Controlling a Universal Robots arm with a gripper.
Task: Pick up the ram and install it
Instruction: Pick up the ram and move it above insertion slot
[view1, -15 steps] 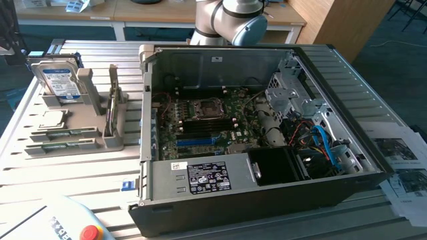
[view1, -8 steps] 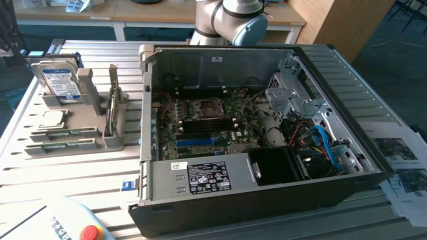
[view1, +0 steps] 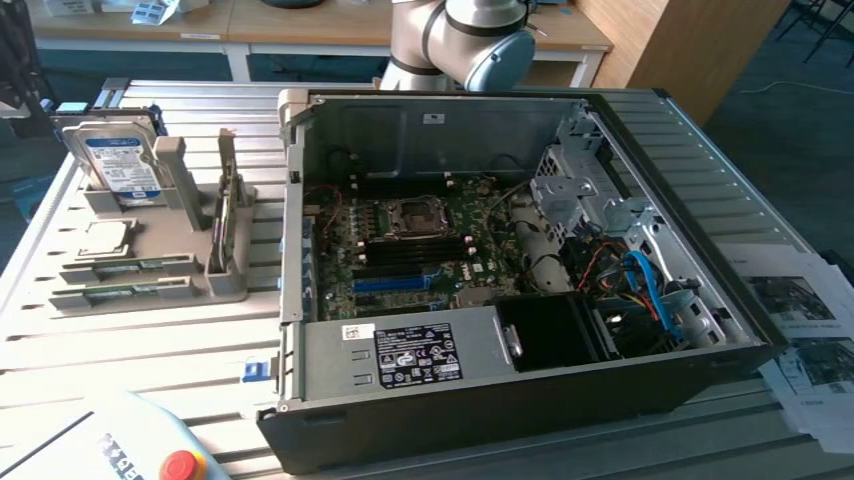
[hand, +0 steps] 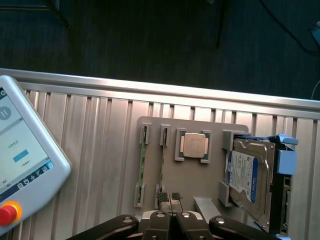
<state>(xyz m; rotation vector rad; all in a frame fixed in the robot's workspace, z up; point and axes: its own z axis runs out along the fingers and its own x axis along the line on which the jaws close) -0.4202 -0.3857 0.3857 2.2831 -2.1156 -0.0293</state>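
Grey plastic holder tray (view1: 147, 250) sits on the ribbed aluminium counter (view1: 160, 350), to the exterior view's left of the open black computer case (view1: 534, 400).

Holder contents:
- Two long, thin green circuit-board ram sticks (view1: 127, 267), standing on edge in parallel slots. The second stick (view1: 118, 294) is in the slot just beside the first. Both are outside the case.
- Square silver processor chip (view1: 104, 238), flat in its recess next to the sticks.
- Silver hard drive with a blue-and-white label (view1: 118, 160), propped upright at the far end.
- A thin dark card (view1: 234, 200), upright along the side nearest the case.

Case: lying on its side with the panel off. The large green motherboard (view1: 414, 240) is exposed, with a long blue plastic slot (view1: 387, 283) near its lower edge. The silver-grey arm joint (view1: 467, 40) stands behind the case.

Wrist view: the black gripper (hand: 170, 196) is closed, its ribbed fingertips (hand: 162, 196) close together and holding nothing. It hangs over the edge of the holder (hand: 195, 180), near the end of the ram stick closest to the processor (hand: 194, 146). The tips appear to be above that stick rather than touching it, but height is hard to judge from this angle. The ram sticks (hand: 142, 165) run side by side away from the tips. The hard drive (hand: 247, 177) is on the far side of the processor. A white teach pendant with a red stop button (hand: 25, 160) lies on the counter (hand: 100, 150), well apart from the holder.
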